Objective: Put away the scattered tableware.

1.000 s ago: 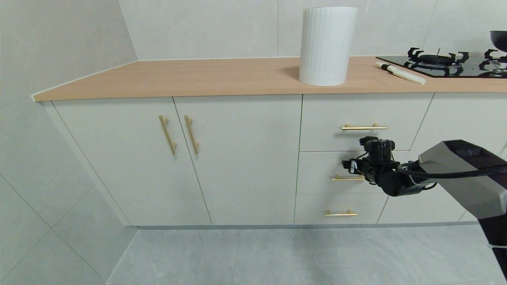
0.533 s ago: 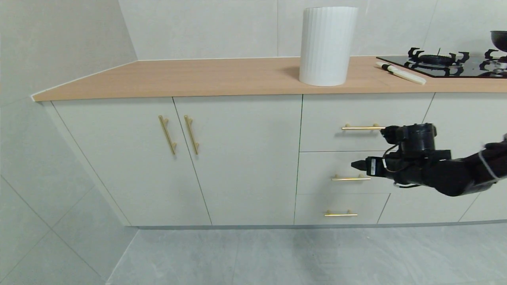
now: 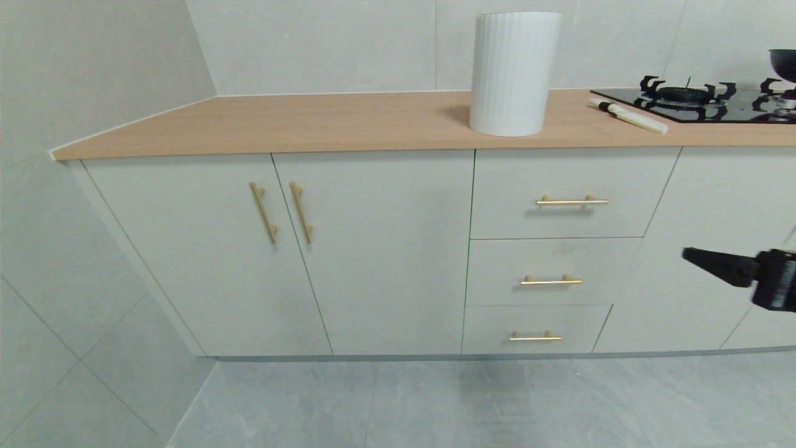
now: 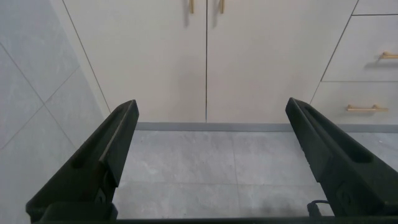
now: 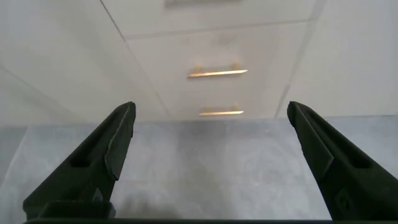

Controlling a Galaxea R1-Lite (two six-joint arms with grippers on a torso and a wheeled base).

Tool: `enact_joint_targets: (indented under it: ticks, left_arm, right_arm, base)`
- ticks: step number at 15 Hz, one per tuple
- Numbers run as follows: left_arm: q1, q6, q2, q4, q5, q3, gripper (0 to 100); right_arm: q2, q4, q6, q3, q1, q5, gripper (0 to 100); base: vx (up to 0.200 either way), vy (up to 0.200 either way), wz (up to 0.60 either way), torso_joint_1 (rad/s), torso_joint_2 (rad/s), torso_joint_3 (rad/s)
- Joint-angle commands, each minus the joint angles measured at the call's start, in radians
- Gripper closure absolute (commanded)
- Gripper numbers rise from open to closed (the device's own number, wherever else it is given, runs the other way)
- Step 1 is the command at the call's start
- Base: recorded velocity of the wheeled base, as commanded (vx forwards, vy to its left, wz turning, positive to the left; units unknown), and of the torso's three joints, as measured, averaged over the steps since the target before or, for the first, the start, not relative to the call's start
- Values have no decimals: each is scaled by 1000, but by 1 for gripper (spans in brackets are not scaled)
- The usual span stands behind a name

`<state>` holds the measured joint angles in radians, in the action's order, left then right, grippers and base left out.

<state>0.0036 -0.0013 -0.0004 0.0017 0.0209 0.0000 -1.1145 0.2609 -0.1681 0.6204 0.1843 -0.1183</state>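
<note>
A pale, knife-like utensil (image 3: 629, 116) lies on the wooden countertop (image 3: 311, 121) beside the black hob (image 3: 696, 102). A tall white ribbed container (image 3: 515, 71) stands on the counter to its left. My right gripper (image 3: 715, 266) hangs at the head view's right edge, in front of the cabinet to the right of the drawers. In the right wrist view, the right gripper (image 5: 211, 130) is open and holds nothing, facing the middle drawer handle (image 5: 217, 73). My left gripper (image 4: 211, 155) is open and holds nothing, low over the floor before the double doors.
Three shut drawers with gold handles (image 3: 572, 200) (image 3: 551, 280) (image 3: 535, 336) stack below the container. Two shut cabinet doors (image 3: 280, 249) with vertical gold handles stand to their left. A tiled wall (image 3: 62, 249) closes the left side. Grey floor tiles (image 3: 435, 404) lie in front.
My right arm has drawn back to the right, away from the middle drawer's handle, and now shows just its fingers at the head view's edge. The drawers stay shut.
</note>
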Motion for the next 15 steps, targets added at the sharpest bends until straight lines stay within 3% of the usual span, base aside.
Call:
enact_joint_targets:
  ticks: [1, 4, 7, 11, 15]
  left_arm:
    - [1, 0, 0, 0, 1, 0, 0]
    - [1, 0, 0, 0, 1, 0, 0]
    - [1, 0, 0, 0, 1, 0, 0]
    - [1, 0, 0, 0, 1, 0, 0]
    - [1, 0, 0, 0, 1, 0, 0]
  right_arm:
    - [398, -109, 16, -119, -3, -60, 0]
    - [682, -256, 61, -134, -28, -146, 0]
    - [843, -273, 137, -209, -147, -133, 0]
    - [1015, -273, 177, -320, -178, -132, 0]
    - [1114, -252, 171, -450, -181, -6, 0]
  base:
    - [0, 0, 0, 0, 0, 0]
    - [0, 0, 0, 0, 0, 0]
    - [0, 0, 0, 0, 0, 0]
    - [0, 0, 0, 0, 0, 0]
    - [0, 0, 0, 0, 0, 0]
